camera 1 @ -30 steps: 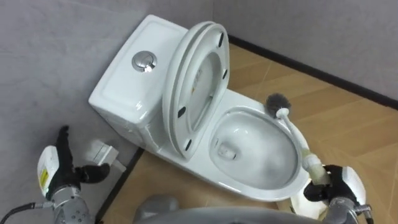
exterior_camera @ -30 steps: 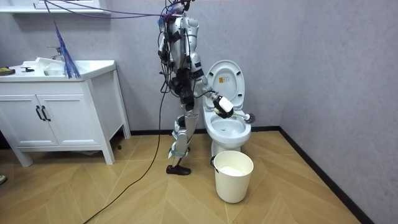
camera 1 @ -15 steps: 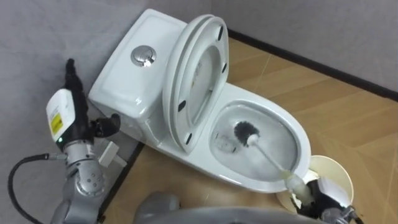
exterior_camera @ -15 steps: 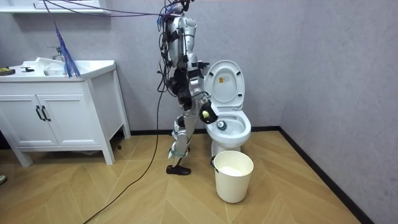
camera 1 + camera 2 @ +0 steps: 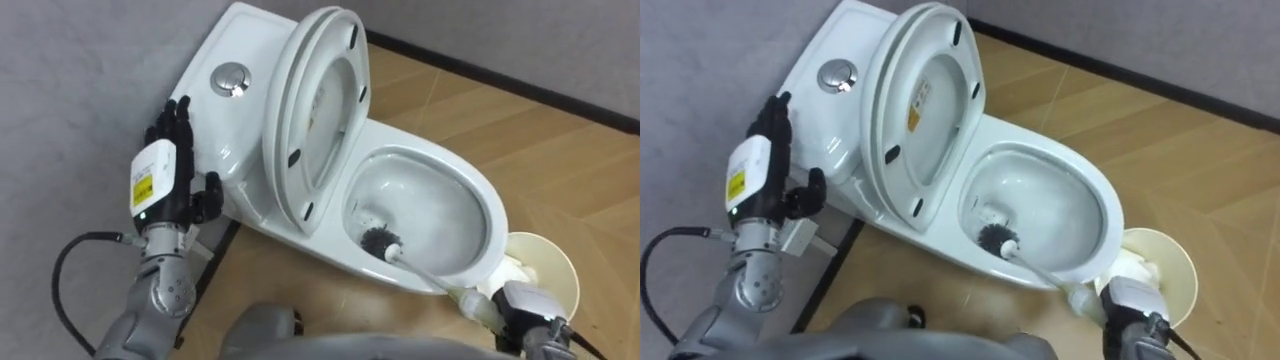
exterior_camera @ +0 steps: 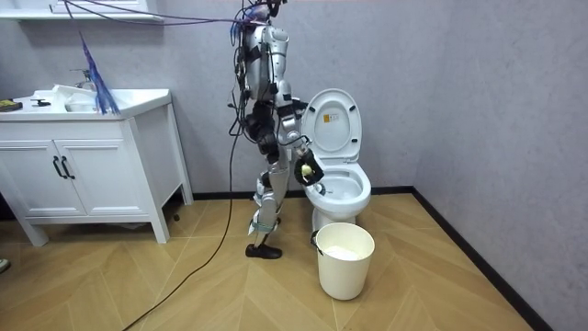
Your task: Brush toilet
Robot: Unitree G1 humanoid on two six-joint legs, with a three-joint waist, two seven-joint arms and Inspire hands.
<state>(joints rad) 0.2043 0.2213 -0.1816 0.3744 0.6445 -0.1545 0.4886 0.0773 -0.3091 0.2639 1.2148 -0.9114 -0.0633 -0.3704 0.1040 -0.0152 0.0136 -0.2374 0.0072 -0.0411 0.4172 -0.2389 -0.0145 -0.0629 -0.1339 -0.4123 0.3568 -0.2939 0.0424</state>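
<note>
A white toilet (image 5: 487, 205) stands against the grey wall with its lid and seat (image 5: 315, 110) raised. The toilet brush's dark bristle head (image 5: 380, 242) lies inside the bowl, against the near side close to the hinge. Its white handle (image 5: 430, 274) slants down to the lower right into my right hand (image 5: 522, 308), which is shut on the handle's end. My left hand (image 5: 160, 178) is raised beside the tank (image 5: 222, 110), fingers straight and holding nothing. In the room view I stand to the left of the toilet (image 6: 338, 188), facing it.
A white bucket (image 5: 548, 268) stands on the wood floor just in front of the bowl, close to my right hand. A small white fitting (image 5: 800, 238) sits on the wall by the tank. A white vanity cabinet (image 6: 92, 156) stands further to the room view's left.
The brush head swung from outside the bowl's far rim into the bowl, then across to its near side. My left hand rose beside the tank. The view shifted slightly.
</note>
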